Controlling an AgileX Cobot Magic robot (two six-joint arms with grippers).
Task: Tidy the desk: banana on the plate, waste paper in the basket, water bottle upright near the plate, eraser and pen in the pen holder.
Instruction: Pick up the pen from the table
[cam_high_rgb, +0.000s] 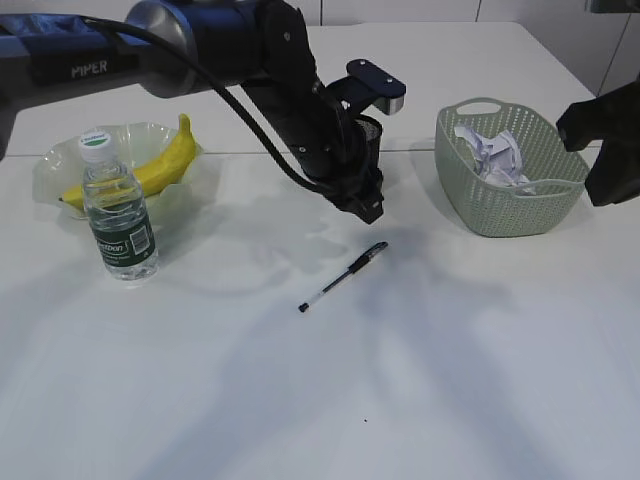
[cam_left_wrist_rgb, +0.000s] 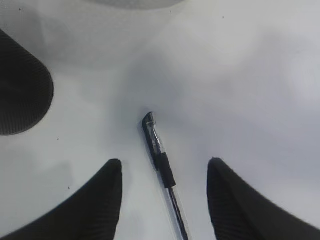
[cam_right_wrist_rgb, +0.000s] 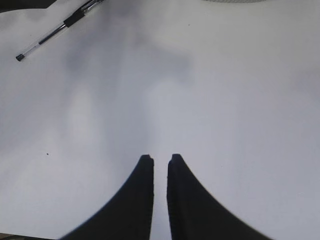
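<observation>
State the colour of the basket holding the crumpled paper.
The basket is pale sage green with a woven, perforated pattern, seen best in the exterior view.

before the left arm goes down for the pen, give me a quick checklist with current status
1. Left pincer open wide enough for the pen: ok.
2. Pen lies between the fingers, untouched: ok.
3. Pen flat on the bare table, nothing beside it: ok.
4. Pen holder free to receive it: cannot tell, mostly hidden behind the arm.
5. Right pincer nearly closed, away from the pen: ok.
</observation>
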